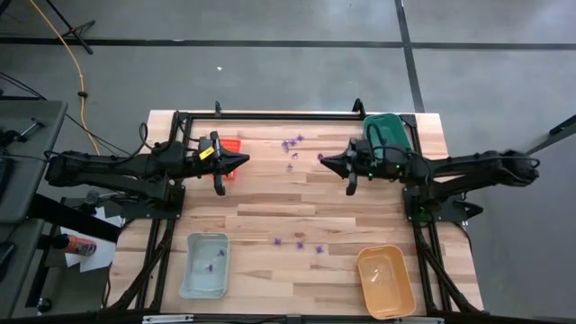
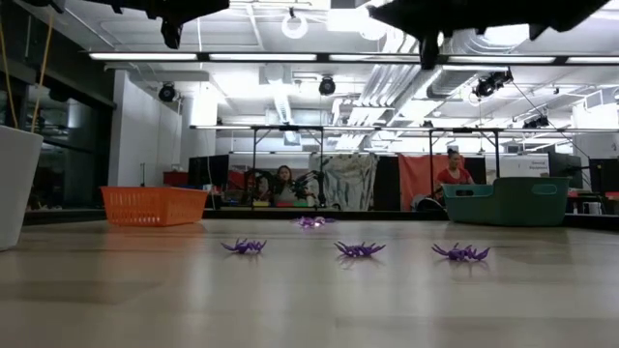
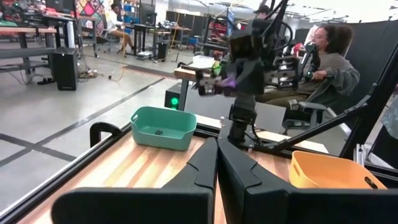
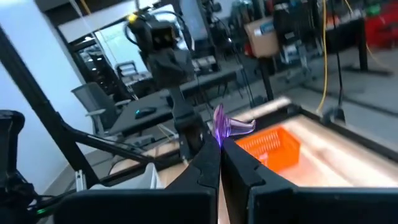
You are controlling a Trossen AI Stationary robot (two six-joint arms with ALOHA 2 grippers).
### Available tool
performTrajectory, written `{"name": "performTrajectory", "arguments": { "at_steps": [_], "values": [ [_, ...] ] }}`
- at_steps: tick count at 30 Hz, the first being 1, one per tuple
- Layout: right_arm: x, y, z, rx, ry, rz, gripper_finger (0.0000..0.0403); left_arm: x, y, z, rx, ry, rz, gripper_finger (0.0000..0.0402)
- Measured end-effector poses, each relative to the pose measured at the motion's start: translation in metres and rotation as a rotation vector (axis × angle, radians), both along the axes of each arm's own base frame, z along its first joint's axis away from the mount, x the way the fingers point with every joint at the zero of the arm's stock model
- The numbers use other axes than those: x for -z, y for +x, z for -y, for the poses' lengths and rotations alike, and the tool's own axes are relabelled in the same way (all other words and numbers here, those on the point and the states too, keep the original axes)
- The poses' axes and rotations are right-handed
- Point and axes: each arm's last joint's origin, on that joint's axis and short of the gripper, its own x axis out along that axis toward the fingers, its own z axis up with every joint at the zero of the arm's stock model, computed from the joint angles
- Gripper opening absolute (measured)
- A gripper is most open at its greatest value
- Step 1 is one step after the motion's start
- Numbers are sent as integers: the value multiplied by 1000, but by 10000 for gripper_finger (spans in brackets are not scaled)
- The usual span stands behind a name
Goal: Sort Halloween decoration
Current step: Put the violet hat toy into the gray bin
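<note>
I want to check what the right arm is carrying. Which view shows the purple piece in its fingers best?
The right wrist view: the purple piece stands clearly at the tip of the shut right gripper. The left wrist view shows it far off as a small purple spot. In the high view it is too small to tell; the low view hides it.

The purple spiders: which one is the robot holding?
The purple spider pinched in the right end effector, up in the air; the other spiders lie loose on the table.

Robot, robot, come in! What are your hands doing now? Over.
Right end effector shut on purple piece, held above the table. Left end effector shut, empty. More purple pieces lie loose on the table. Nothing blocking.
</note>
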Motion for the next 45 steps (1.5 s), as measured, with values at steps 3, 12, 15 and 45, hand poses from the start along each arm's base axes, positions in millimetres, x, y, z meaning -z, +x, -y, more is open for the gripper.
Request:
{"name": "performTrajectory", "arguments": {
  "at_steps": [3,12,15,45],
  "values": [
    [-11,2,0,0,-63,24,0,0,0,0,1,0,2,1],
    [-14,3,0,1,-86,14,0,0,0,1,40,-10,4,0],
    [-14,3,0,0,-79,15,0,0,0,1,40,-9,4,0],
    [36,126,-35,-290,-113,-232,0,-1,0,-1,-26,-6,11,0]
  ]
}}
